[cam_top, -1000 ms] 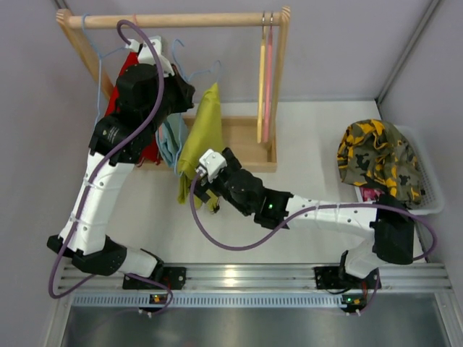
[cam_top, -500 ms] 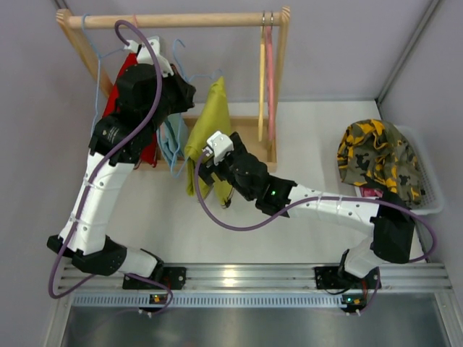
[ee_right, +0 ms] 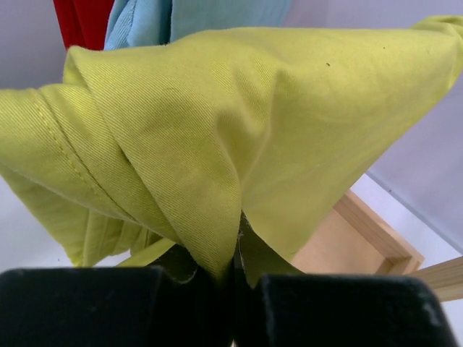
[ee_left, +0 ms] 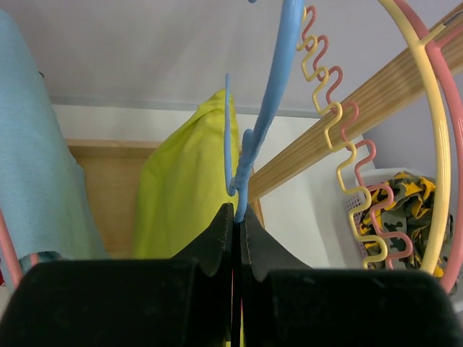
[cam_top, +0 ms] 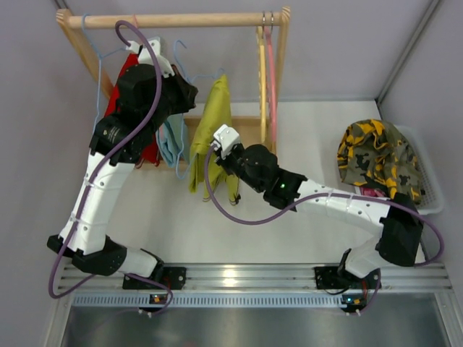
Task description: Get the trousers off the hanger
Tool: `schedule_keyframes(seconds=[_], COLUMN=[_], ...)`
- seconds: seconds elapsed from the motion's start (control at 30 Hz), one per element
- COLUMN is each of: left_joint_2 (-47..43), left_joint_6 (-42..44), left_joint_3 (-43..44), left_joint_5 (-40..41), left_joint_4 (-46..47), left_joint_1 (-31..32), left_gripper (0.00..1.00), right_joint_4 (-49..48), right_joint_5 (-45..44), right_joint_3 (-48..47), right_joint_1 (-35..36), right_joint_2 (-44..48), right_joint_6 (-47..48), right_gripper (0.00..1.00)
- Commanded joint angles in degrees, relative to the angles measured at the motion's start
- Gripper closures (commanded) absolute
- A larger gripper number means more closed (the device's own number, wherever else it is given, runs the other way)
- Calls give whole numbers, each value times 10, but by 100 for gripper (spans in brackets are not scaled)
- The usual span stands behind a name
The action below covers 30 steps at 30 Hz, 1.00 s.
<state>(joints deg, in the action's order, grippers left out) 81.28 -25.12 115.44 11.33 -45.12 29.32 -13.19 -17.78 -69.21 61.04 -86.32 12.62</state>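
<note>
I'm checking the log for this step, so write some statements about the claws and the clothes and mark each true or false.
1. The right claw is shut on the yellow-green trousers. True.
2. The left claw is open and holds nothing. False: it is shut on the blue hanger.
3. The patterned cloth lies in the basket at the right. True.
4. The red trousers lie flat on the table. False: they hang at the left of the rack.

No writing, brand, number or sign can be read in any view; none is made out on the yellow-green trousers, wooden rack or patterned cloth.
</note>
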Motion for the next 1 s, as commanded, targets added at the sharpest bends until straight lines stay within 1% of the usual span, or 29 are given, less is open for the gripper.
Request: schedule_keyframes(seconds=[0.0, 0.2, 0.37, 0.5, 0.7, 0.97], left_joint_2=[-31, -32, -38, -49, -65, -72], left_joint_6=[-11, -7, -7, -7, 2, 3], left_joint_3=[13, 10, -9, -49, -93, -136], left_joint_5=[-10, -10, -16, -23, -12, -9], left_joint_4=[74, 74, 74, 74, 74, 74], left_joint_1=[2, 1, 2, 2, 2, 2], left_gripper=[100, 100, 100, 100, 100, 100], right_joint_4=[-8, 24, 40, 57, 80, 101], right_joint_5=[38, 108, 114, 130, 136, 139], right_joint_3=[-22, -11, -26, -80, -140, -161], right_joint_1=[-24, -41, -45, -46, -45, -44], right_joint_2=[62, 103, 119, 119, 128, 150], right_joint_6=[4, 18, 5, -16, -19, -17], right_gripper=[100, 100, 100, 100, 100, 100])
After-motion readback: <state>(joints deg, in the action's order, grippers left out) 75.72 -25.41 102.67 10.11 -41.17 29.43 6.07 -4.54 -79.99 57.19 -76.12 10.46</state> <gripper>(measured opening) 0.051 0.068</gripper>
